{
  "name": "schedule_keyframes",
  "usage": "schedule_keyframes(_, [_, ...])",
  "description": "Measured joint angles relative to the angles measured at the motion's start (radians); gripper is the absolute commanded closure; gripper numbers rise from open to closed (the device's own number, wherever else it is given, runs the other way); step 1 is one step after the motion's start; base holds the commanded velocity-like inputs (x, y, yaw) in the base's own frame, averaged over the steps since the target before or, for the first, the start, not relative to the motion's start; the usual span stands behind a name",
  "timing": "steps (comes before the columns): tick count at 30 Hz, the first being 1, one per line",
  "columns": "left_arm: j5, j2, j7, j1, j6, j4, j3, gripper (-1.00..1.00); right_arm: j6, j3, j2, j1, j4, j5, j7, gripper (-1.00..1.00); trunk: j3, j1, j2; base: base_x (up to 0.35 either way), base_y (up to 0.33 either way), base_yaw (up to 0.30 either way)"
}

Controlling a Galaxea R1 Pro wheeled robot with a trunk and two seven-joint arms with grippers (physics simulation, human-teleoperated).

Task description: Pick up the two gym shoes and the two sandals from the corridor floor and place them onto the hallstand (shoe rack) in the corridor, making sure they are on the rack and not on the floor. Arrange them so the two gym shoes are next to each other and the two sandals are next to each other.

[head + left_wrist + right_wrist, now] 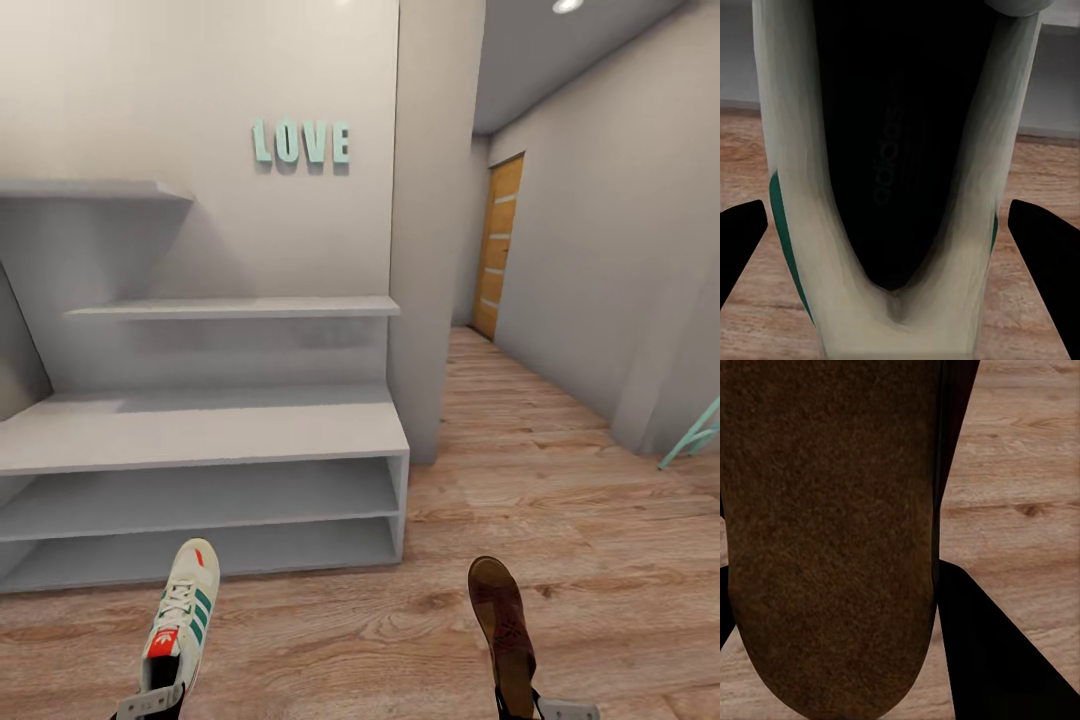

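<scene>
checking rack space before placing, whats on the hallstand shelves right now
The hallstand shows a bare bench top and two bare low shelves, as are the wall shelves. The lower shelves' far-left ends run out of frame, so those are unseen.

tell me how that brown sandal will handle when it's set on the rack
The sandal looks flat and thin, so it probably lies stable and won't roll. Held at one end by the right tool, it may sag slightly. Its mottled footbed looks grippy, not slippery.

Head view high, faces hallstand [300, 430]; wrist views close, share floor [560, 560].
</scene>
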Motion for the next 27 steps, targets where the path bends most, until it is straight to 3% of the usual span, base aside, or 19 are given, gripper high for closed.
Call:
schedule_keyframes(6, [0.000, 0.000, 0.000, 0.000, 0.000, 0.000, 0.000, 1.00, 0.000, -0.001, 0.001, 0.000, -0.002, -0.001, -0.001, 1.00, 0.000, 0.000, 0.000, 0.000, -0.018, 0.000])
schedule_keyframes(13, [0.000, -0.002, 0.000, 0.000, 0.000, 0.000, -0.001, 1.00, 0.000, -0.002, 0.002, 0.000, -0.004, -0.002, -0.001, 1.00, 0.000, 0.000, 0.000, 0.000, -0.217, 0.010])
schedule_keyframes(22, [0.000, -0.001, 0.000, 0.000, 0.000, 0.000, -0.001, 1.00, 0.000, -0.003, 0.002, 0.000, -0.004, -0.003, -0.002, 1.00, 0.000, 0.000, 0.000, -0.008, -0.255, 0.213])
schedule_keyframes(27, [0.000, 0.000, 0.000, 0.000, 0.000, -0.001, -0.001, 1.00, 0.000, -0.004, 0.001, 0.000, -0.003, -0.003, -0.004, 1.00, 0.000, 0.000, 0.000, -0.015, -0.068, 0.103])
